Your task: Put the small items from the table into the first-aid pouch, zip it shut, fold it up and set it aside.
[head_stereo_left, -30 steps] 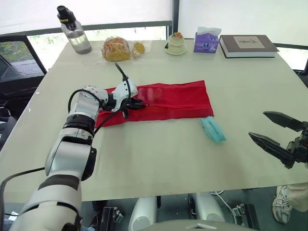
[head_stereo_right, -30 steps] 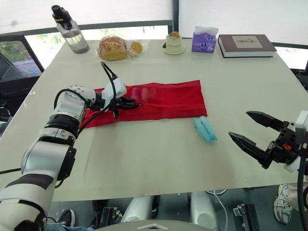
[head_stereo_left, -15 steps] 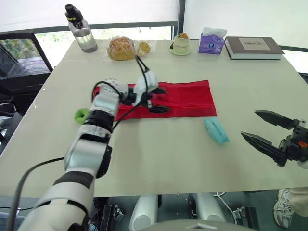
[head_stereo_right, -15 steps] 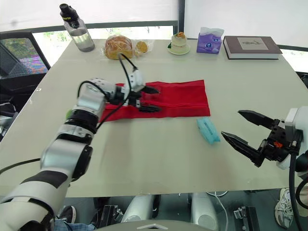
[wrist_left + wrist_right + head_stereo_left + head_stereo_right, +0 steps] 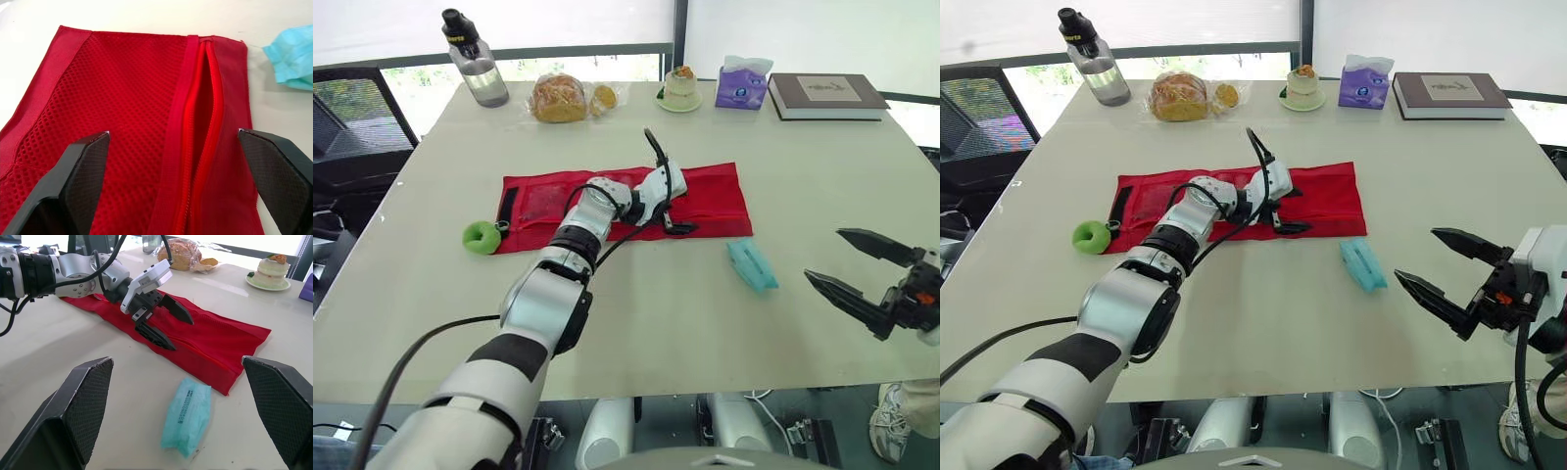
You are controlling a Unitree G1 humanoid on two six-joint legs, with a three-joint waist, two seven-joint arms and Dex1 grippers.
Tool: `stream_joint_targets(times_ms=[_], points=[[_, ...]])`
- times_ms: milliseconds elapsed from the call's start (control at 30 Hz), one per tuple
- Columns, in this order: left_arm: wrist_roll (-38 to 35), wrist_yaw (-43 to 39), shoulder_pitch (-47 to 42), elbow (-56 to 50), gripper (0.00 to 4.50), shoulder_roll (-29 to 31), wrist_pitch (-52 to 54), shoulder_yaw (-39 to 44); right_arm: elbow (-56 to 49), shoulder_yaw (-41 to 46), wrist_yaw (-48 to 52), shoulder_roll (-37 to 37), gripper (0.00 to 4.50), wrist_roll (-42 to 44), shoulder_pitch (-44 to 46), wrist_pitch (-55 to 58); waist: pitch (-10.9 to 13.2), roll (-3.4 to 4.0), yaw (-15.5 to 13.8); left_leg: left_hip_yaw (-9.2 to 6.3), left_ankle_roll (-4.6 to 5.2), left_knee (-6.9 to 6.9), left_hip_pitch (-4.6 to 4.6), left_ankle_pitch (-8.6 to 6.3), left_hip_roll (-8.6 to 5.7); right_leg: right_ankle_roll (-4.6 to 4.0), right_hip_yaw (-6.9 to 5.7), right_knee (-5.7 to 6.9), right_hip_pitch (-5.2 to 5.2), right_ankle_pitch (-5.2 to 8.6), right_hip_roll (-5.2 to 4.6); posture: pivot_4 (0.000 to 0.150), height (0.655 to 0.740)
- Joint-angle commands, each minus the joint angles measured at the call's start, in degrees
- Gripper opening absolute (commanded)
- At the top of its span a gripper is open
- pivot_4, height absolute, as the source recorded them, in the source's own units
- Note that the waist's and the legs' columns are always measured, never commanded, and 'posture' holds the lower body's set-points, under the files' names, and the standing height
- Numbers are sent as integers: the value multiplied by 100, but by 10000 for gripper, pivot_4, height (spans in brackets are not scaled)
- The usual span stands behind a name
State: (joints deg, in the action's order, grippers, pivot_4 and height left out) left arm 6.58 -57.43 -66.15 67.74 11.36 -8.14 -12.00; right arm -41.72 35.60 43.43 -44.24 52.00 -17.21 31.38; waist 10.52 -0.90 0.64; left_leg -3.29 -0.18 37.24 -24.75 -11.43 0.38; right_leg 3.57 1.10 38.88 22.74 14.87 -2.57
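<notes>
One first-aid pouch, red, lies unfolded and flat at mid-counter, its long axis parallel to the far edge. Its zip runs along that axis and gapes open. Small items outside the pouch: two. One teal packet lies just off the pouch's near right corner, long axis slanting toward the near right corner of the counter. One green round item sits at the pouch's left end. The left gripper is low over the pouch's right half, fingers apart; contact cannot be told. The right gripper hovers near the right edge, fingers apart, apart from the packet. Far edge: one bottle, one book
</notes>
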Motion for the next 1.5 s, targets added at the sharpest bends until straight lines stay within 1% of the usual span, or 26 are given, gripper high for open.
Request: stream_joint_targets(times_ms=[33, 233, 433, 467, 533, 600, 633, 667, 700, 733, 767, 800, 1100, 1167, 1300, 1500], points=[[179, 309, -172, 201, 44230, -111, -231, -30, -117, 129, 18, 47, 45000, -48, -51, -186, 0, 0, 2, 0, 0, -1, 1, 0, 0, 0, 0, 0, 0, 0, 0, 1500, 7400], [367, 864, -258, 410, 44230, -196, -314, 49, -140, 100, -18, 74, 45000, -99, -78, -228, 0, 0, 0, -1, 0, 0, 1, 0, 0, 0, 0, 1, 0, 0, 0, 1500, 7400], [292, 867, -270, 456, 44230, -237, -264, 171, -90, 94, 55, 45, 45000, -163, -119, -260, 0, 0, 3, 0, 0, -1, 1, 0, 0, 0, 0, 1, 0, 0, 0, 1500, 7400], [283, 860, -269, 457, 41960, -245, -248, 188, -77, 77, 67, 39, 45000, -172, -110, -266, 0, 0, 2, 0, 0, -1, 1, 0, 0, 0, 0, 1, 0, 0, 0, 1500, 7400], [281, 857, -263, 454, 35820, -251, -232, 206, -55, 46, 90, 32, 45000, -199, -102, -285, 0, 0, 1, 0, 0, 0, 1, 0, 0, 0, 0, 1, 0, 0, 0, 1500, 7400], [278, 858, -256, 446, 26899, -253, -218, 222, -48, 44, 113, 34, 45000, -212, -107, -294, 0, 0, 2, 0, 0, 0, 1, 0, 0, 0, 0, 1, 0, 0, 0, 1500, 7400], [274, 856, -253, 444, 20815, -255, -207, 233, -45, 46, 125, 35, 45000, -217, -106, -296, 0, 0, 3, 0, 0, 0, 1, 0, 0, 0, 0, 1, 0, 0, 0, 1500, 7400], [273, 854, -251, 444, 17907, -257, -198, 243, -35, 45, 138, 34, 45000, -224, -101, -295, 0, 0, 3, 0, 0, -1, 1, 0, 0, 0, 0, 1, 0, 0, 0, 1500, 7400], [276, 853, -250, 444, 11835, -258, -191, 248, -28, 43, 149, 32, 45000, -230, -94, -294, 0, 0, 3, 0, 0, -1, 1, 0, 0, 0, 0, 1, 0, 0, 0, 1500, 7400], [279, 847, -249, 442, 7304, -259, -184, 252, -21, 41, 155, 27, 45000, -234, -86, -291, 0, 0, 3, 0, 0, -1, 1, 0, 0, 0, 0, 1, 0, 0, 0, 1500, 7400], [281, 846, -250, 441, 3082, -259, -177, 255, -17, 36, 158, 21, 45000, -237, -78, -286, 0, 0, 3, 0, 0, -1, 1, 0, 0, 0, 0, 1, 0, 0, 0, 1500, 7400], [281, 843, -252, 438, 712, -258, -172, 258, -16, 31, 159, 18, 45000, -238, -73, -281, 0, 0, 3, 0, 0, -1, 1, 0, 0, 0, 0, 1, 0, 0, 0, 1500, 7400], [277, 789, -313, 351, 712, -256, -212, 314, 7, -82, 138, 34, 45000, -324, -39, -310, 0, 0, 3, 0, 0, -1, 1, 0, 0, 0, 0, 1, 0, 0, 0, 1500, 7400], [283, 794, -322, 336, 712, -270, -224, 322, 23, -235, -9, 9, 45000, -547, 1, -276, 0, 0, 4, 0, 0, -1, 1, 0, 0, 0, 0, 1, 0, 0, 0, 1500, 7400], [270, 767, -329, 274, 712, -292, -246, 327, 143, -880, -491, 37, 45000, -1319, -66, -62, 0, 0, 1, -1, 0, 0, 1, 0, 0, 0, -1, 1, 0, 0, 0, 1500, 7400], [260, 769, -335, 248, 712, -279, -255, 342, 286, -1880, -1275, 375, 45000, -2043, 180, 194, -1, 0, 3, -1, 0, 0, 2, 0, -1, -1, -1, 2, 0, 0, 0, 1500, 7400]])
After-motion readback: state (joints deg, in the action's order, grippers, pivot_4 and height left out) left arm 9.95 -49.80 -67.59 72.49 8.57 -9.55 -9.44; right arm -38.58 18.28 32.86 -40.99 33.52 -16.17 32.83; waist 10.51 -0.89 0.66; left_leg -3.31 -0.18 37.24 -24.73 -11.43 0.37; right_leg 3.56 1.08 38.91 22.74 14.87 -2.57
